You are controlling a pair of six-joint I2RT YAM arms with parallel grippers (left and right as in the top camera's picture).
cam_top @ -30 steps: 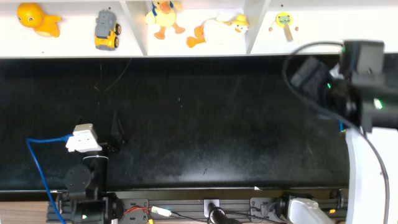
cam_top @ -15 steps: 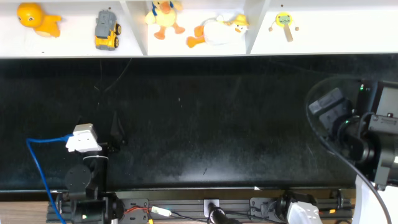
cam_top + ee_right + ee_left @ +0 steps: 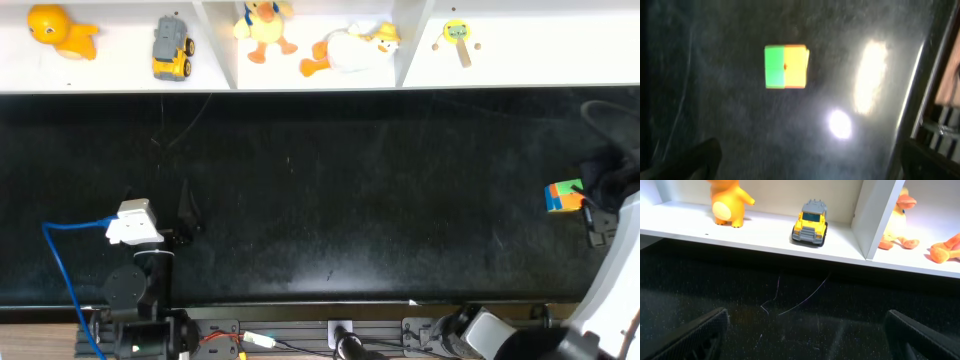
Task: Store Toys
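Puzzle cube (image 3: 564, 196) sits on the bench (image 3: 350, 200), well apart from the shelf (image 3: 540, 50), out by the bench edge on the right arm's side. Right end effector (image 3: 810, 145) hangs above it with the jaws spread wide and nothing in them. The cube (image 3: 786, 66) lies clear of both fingers, no contact. Left end effector (image 3: 806, 315) is also wide and empty, well above the bench and facing the shelf, nearest the yellow truck (image 3: 811, 222). The other shelf bays hold an orange duck (image 3: 62, 30), two plush ducks (image 3: 264, 28) (image 3: 350, 50) and a small figure (image 3: 457, 38). The bay at the right end of the shelf looks mostly bare, so I'd guess the cube goes there. Handling, my read: hard plastic, light, rigid, won't crush. The faces are smooth, so it could slip or rotate under an off-centre pinch. Take it square across two opposite flat faces at mid-height, not on corners or edges. The layers may twist if the squeeze lands across a seam. Visible faces are green and yellow, with orange and blue at the sides. No legible writing or labels on the cube or the shelf toys.
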